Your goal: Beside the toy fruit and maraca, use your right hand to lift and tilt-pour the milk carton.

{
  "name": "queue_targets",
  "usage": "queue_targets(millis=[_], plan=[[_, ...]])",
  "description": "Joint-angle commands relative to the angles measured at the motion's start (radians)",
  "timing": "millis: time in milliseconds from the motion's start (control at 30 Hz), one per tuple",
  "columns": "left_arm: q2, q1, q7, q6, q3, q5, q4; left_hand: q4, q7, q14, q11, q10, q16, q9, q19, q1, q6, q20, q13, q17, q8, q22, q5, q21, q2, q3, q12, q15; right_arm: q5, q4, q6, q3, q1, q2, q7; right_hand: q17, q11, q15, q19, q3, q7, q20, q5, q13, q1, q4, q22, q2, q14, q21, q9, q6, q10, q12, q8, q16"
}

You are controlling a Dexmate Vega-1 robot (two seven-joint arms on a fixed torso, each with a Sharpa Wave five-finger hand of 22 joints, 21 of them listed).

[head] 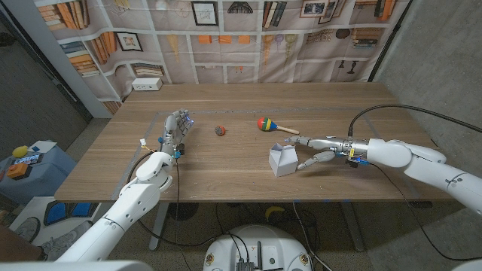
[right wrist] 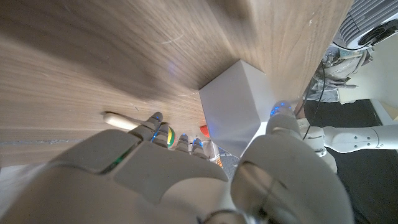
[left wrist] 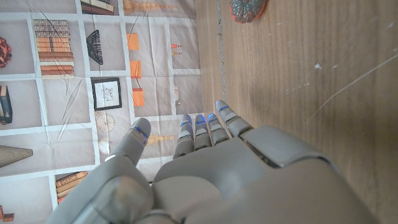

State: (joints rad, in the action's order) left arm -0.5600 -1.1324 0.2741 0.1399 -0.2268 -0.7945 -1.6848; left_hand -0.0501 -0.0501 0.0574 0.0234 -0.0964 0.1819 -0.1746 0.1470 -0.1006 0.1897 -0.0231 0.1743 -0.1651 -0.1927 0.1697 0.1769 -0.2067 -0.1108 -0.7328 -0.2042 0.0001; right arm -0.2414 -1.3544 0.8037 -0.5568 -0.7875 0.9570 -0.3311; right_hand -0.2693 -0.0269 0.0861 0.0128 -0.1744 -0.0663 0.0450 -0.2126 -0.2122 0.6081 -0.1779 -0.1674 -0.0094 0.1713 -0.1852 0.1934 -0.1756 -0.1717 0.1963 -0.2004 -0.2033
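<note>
both hands' fingers spread, milk carton (head: pixel 282 161) unheld

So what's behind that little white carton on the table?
Behind the milk carton, farther across the wooden table, lies the maraca, with the small toy fruit off to its side. The carton's far face is hidden.

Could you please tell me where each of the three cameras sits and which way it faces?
Head view: on the robot's head, looking down the wooden table; both arms show.
Left wrist view: along the left hand toward the shelf-print backdrop.
Right wrist view: along the right hand at the milk carton.
Head and right wrist views share the carton and maraca.
</note>
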Motion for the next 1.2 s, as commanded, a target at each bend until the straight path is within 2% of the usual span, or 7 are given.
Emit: queue_targets(millis=[33, 200, 400, 500, 867, 1033, 1200], plan=[[-0.005, 0.0, -0.005, -0.016, -0.003, -0.004, -0.002, -0.007, 0.0, 0.013, 0.0, -0.01, 0.006, -0.002, 0.012, -0.012, 0.007, 0.001, 0.005, -0.005, 0.0, 0.004, -0.002, 0.0, -0.071, -0.003, -0.006, -0.001, -0.014, 0.035, 0.002, -0.032, 0.025, -0.021, 0.014, 0.0, 0.0, 0.007, -0.011, -0.013, -0.008, 0.003, 0.007, -0.006, 0.027, -0.002, -0.003, 0.004, 0.086, -0.005, 0.003, -0.188, -0.013, 0.01, -0.011, -0.007], [-0.003, 0.002, -0.006, -0.019, -0.006, -0.005, 0.001, -0.006, 0.0, 0.014, -0.001, -0.009, 0.006, -0.002, 0.013, -0.012, 0.008, 0.0, 0.005, -0.005, 0.0, 0.004, -0.002, 0.0, -0.072, -0.003, -0.005, -0.001, -0.036, 0.05, 0.018, -0.038, 0.033, -0.031, 0.039, 0.0, -0.004, 0.006, -0.015, -0.018, -0.012, 0.002, 0.008, -0.007, 0.036, -0.002, -0.003, 0.004, 0.084, -0.006, 0.003, -0.185, -0.009, 0.012, -0.014, -0.008], [-0.006, 0.005, -0.011, -0.027, -0.009, -0.009, 0.004, -0.007, 0.001, 0.014, -0.004, -0.011, 0.005, -0.003, 0.013, -0.013, 0.009, 0.001, 0.005, -0.005, 0.001, 0.004, -0.002, 0.001, -0.072, -0.003, -0.004, -0.001, -0.072, 0.065, 0.047, -0.04, 0.037, -0.044, 0.088, 0.001, -0.015, -0.003, -0.04, -0.035, -0.033, -0.002, 0.013, -0.012, 0.083, -0.005, -0.003, -0.006, 0.058, -0.013, 0.006, -0.14, 0.044, 0.032, -0.037, -0.021], [-0.006, 0.005, -0.014, -0.027, -0.009, -0.011, 0.006, -0.006, 0.002, 0.014, -0.003, -0.011, 0.005, -0.003, 0.013, -0.013, 0.009, 0.0, 0.005, -0.005, 0.001, 0.004, -0.002, 0.001, -0.072, -0.003, -0.004, -0.001, -0.079, 0.073, 0.057, -0.043, 0.04, -0.049, 0.099, 0.002, -0.028, -0.008, -0.049, -0.04, -0.044, -0.004, 0.014, -0.014, 0.101, -0.005, -0.003, -0.015, 0.047, -0.014, 0.008, -0.118, 0.069, 0.04, -0.048, -0.026], [-0.007, 0.004, -0.021, -0.034, -0.012, -0.02, 0.014, -0.005, 0.001, 0.02, -0.002, -0.014, 0.006, -0.003, 0.015, -0.012, 0.011, -0.002, 0.005, -0.005, 0.002, 0.004, -0.002, 0.002, -0.072, -0.004, -0.003, -0.001, -0.097, 0.08, 0.07, -0.047, 0.045, -0.061, 0.133, 0.005, -0.078, -0.035, -0.094, -0.056, -0.068, -0.018, 0.013, -0.019, 0.171, 0.003, -0.003, -0.058, -0.004, -0.018, 0.011, 0.001, 0.188, 0.068, -0.101, -0.046], [-0.013, 0.001, -0.017, -0.045, -0.011, -0.023, 0.009, -0.004, 0.001, 0.022, -0.004, -0.015, 0.006, -0.003, 0.015, -0.012, 0.01, -0.001, 0.005, -0.005, 0.003, 0.005, -0.002, 0.002, -0.072, -0.005, -0.002, -0.001, -0.097, 0.083, 0.072, -0.05, 0.049, -0.065, 0.136, 0.004, -0.091, -0.048, -0.122, -0.061, -0.078, -0.026, 0.011, -0.019, 0.185, 0.01, -0.003, -0.067, -0.033, -0.021, 0.011, 0.074, 0.243, 0.076, -0.131, -0.059], [-0.029, -0.001, -0.002, -0.075, -0.01, -0.024, -0.006, -0.001, 0.001, 0.024, -0.005, -0.016, 0.006, -0.003, 0.015, -0.01, 0.011, -0.003, 0.005, -0.006, 0.003, 0.005, -0.001, 0.002, -0.073, -0.006, -0.002, -0.001, -0.103, 0.083, 0.074, -0.05, 0.049, -0.068, 0.148, 0.006, -0.101, -0.06, -0.147, -0.068, -0.093, -0.03, 0.006, -0.018, 0.211, 0.006, -0.003, -0.075, -0.066, -0.023, 0.009, 0.122, 0.29, 0.083, -0.15, -0.07]])
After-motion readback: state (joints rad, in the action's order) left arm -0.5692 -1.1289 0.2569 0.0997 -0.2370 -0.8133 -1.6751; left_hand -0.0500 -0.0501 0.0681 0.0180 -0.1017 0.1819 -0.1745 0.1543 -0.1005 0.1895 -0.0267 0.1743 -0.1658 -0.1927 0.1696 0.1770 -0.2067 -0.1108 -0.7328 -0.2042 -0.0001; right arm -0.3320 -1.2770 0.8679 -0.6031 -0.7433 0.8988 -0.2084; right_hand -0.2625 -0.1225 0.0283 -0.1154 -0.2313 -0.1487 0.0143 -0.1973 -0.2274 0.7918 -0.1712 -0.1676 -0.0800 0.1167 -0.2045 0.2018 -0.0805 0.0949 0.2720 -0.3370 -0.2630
